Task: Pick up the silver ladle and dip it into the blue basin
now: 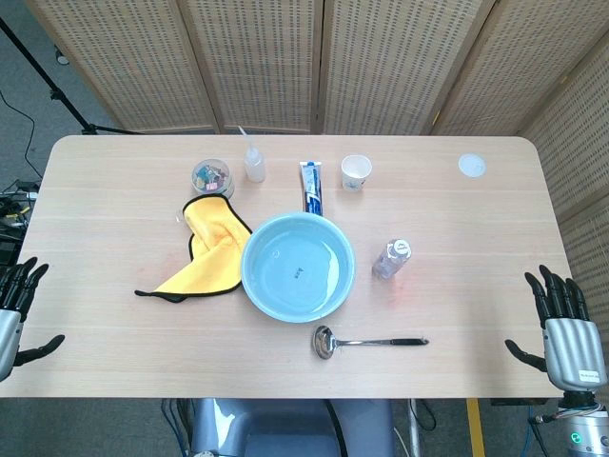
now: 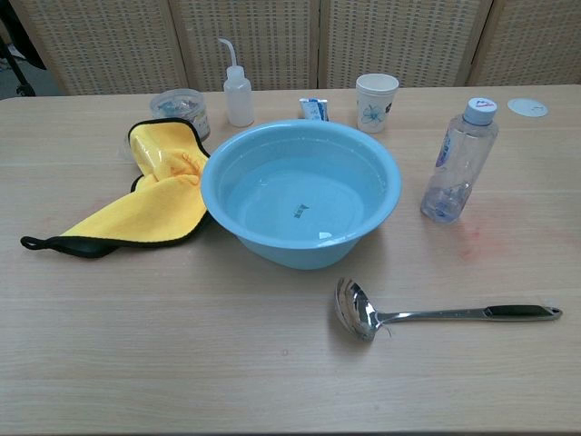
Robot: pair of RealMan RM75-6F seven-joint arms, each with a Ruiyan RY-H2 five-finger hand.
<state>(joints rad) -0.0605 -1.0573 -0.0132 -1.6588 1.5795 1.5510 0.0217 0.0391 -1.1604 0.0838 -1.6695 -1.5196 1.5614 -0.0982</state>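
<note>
The silver ladle (image 1: 367, 341) lies well inward of the right hand (image 1: 563, 328), whose fingers are spread and empty — as are the left hand's (image 1: 17, 309). Best grasp the dark handle end, nearest those fingers, then lift level toward the blue basin (image 1: 297, 266) — just beyond the bowl.

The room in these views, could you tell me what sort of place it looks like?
Probably a robot lab's tabletop test station: a pale wooden table fenced by woven screens, a tripod beside it, and staged household props such as the blue basin.
</note>
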